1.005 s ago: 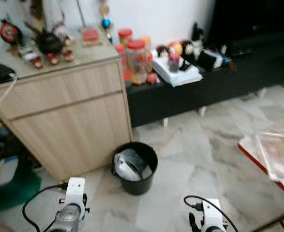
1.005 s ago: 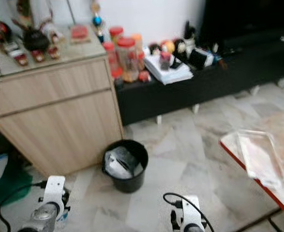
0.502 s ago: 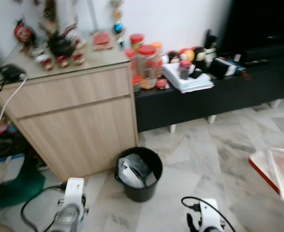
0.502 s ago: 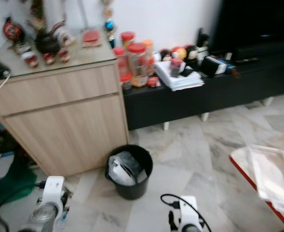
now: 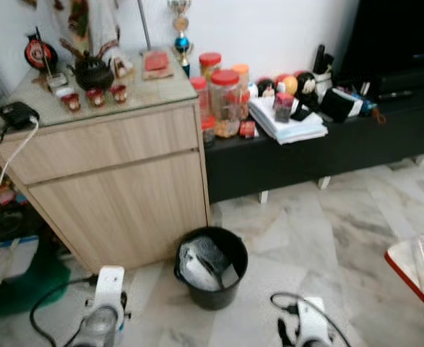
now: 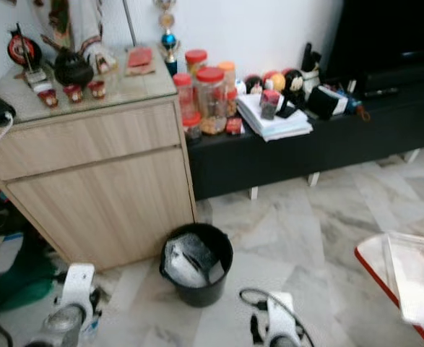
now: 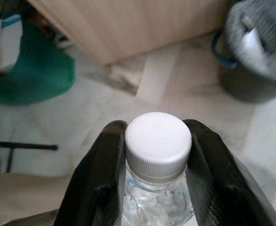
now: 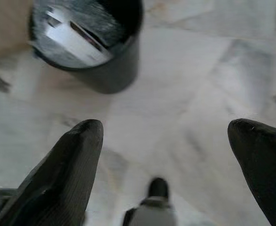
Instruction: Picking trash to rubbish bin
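Beside the wooden cabinet (image 5: pixel 118 188) on the marble floor (image 5: pixel 320 231) stands the black rubbish bin (image 5: pixel 212 267), paper inside. Left gripper (image 7: pixel 154 155) is clamped on a clear plastic bottle (image 7: pixel 157 141) near it; right gripper (image 8: pixel 166 141) hangs spread wide.

Capped bottle (image 7: pixel 157 155) in left pincer (image 7: pixel 156 162)

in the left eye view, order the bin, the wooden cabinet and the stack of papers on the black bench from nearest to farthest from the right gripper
1. Bin: on the floor just ahead of the right gripper, slightly to its left.
2. Wooden cabinet: behind the bin, to the left.
3. Stack of papers: farthest, on the black bench by the wall.
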Robot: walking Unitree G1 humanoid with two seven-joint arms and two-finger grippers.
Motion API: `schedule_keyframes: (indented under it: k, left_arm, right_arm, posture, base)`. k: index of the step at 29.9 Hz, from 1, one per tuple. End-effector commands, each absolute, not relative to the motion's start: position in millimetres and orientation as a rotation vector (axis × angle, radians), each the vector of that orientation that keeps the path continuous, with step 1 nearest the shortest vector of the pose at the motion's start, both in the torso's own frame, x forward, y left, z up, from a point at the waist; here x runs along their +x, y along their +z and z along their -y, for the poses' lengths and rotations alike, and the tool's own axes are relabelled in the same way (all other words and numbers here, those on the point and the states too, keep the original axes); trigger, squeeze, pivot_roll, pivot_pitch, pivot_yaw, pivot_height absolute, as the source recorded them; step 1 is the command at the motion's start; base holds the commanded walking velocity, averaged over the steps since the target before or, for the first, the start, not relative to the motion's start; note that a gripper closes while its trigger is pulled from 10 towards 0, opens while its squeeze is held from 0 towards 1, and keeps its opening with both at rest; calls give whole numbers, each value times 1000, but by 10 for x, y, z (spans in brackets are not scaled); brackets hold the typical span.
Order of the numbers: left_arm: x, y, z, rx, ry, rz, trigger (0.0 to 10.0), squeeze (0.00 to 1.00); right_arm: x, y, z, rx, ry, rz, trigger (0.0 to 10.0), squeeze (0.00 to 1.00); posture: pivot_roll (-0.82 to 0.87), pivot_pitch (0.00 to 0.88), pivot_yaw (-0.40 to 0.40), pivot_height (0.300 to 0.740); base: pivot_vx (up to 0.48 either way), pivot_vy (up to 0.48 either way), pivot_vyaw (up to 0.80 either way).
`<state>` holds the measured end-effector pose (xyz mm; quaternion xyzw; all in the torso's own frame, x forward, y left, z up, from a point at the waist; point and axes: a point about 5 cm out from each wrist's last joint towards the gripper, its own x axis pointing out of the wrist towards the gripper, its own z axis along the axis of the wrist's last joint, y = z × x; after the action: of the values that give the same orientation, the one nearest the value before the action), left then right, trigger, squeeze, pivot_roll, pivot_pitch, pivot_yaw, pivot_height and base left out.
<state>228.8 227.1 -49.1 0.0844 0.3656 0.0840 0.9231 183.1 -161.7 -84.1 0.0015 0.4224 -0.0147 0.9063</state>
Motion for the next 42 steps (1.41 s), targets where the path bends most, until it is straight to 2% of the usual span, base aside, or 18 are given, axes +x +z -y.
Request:
schedule_keyframes:
  k: [1,4,13,22,26,31,42]
  left_arm:
    - [2367,-446,-2246,177,162,-733,10000,0]
    - [2371,-443,-2246,179,161,-732,10000,0]
    - [2365,-446,-2248,180,162,-734,10000,0]
    - [2394,-428,-2241,176,162,-726,10000,0]
    - [2398,-427,-2235,173,162,-725,10000,0]
    - [2425,-409,-2222,159,157,-709,10000,0]
    - [2560,-346,-2059,93,45,-680,10000,0]
  right_arm:
    - [1820,-842,1697,-6,-54,-878,10000,0]
    - [1813,-845,1689,-18,-48,-879,10000,0]
    - [1797,-853,1695,-12,-62,-883,10000,0]
    - [1834,-832,1719,35,-92,-866,10000,0]
    - [1844,-827,1724,38,-99,-864,10000,0]
    - [1848,-825,1730,35,-97,-864,10000,0]
    - [1890,-801,1739,36,-93,-844,10000,0]
  posture:
    - [-69,0,72,740]
    - [-72,0,72,740]
    - [-72,0,73,740]
    - [-69,0,73,740]
    - [-67,0,71,740]
    - [-63,0,65,740]
    - [-53,0,55,740]
  base:
    - [341,0,0]
    - [342,0,0]
    - [340,0,777]
    - [342,0,0]
    - [341,0,-800]
    - [335,0,0]
    - [0,0,0]
